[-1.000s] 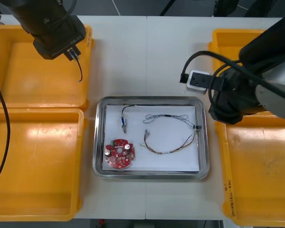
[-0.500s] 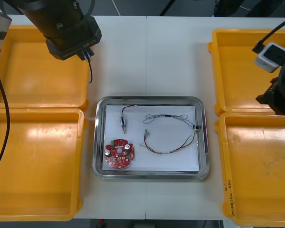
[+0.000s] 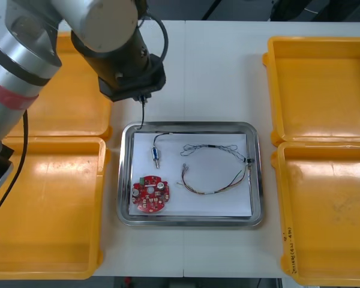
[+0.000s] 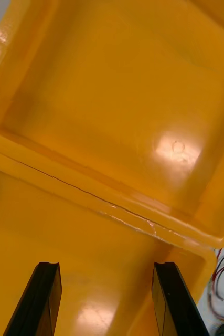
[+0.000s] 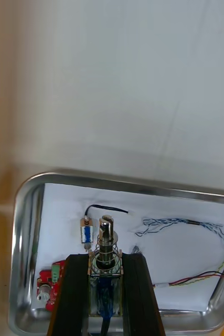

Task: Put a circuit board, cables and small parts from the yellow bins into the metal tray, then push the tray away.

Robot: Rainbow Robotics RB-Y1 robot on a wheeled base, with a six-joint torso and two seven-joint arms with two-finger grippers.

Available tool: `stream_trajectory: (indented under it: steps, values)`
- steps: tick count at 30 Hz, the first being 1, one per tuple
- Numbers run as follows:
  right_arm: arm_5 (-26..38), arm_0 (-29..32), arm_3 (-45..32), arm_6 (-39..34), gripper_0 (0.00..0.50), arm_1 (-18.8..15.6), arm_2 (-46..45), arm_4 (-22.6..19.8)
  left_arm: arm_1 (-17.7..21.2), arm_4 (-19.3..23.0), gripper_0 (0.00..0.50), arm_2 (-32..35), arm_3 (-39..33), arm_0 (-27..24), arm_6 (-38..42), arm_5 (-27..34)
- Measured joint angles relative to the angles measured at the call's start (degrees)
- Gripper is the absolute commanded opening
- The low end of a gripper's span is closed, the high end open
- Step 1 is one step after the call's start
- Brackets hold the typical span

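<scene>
One small metal part (image 5: pixel 106 242) sits clamped between the left gripper's (image 5: pixel 106 261) black fingers (image 5: pixel 74 294), which stand apart by just its width. Its shiny tip pokes out past the fingertips, and blue shows lower down between them. The left arm reaches in from the near left, with the gripper (image 3: pixel 134 84) pointing down over the table (image 3: pixel 210 72) just beyond the far left corner of the metal tray (image 3: pixel 257 180). A thin black lead (image 3: pixel 142 113) hangs from it towards the tray's rim.

There is one tray, white inside. In it lie one round red circuit board (image 3: pixel 150 193), one other small part (image 3: pixel 156 155) with its own black wire, one twisted blue and white cable (image 3: pixel 211 147) and one red and yellow cable (image 3: pixel 215 186). All of them lie apart from the held part.

There are four yellow bins (image 3: pixel 48 204), two on each side of the tray. The right gripper (image 4: pixel 106 296) hangs over the right-hand pair (image 4: pixel 117 105), where their rims meet, with its fingers (image 4: pixel 44 299) spread wide and nothing between them.
</scene>
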Motion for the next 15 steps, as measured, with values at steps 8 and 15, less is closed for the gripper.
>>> stream_trajectory:
  steps: [8,15]
  values:
    - [0.0,3.9,0.0,-10.6,0.5,0.9,-1.4,0.0,-2.6,-0.5,0.001,-6.6,0.0,1.4,0.0,-2.6]
    - [0.0,7.3,0.0,-17.9,0.5,1.0,-1.5,-0.4,-4.1,-4.7,0.003,-12.6,0.0,4.1,0.0,-5.6]
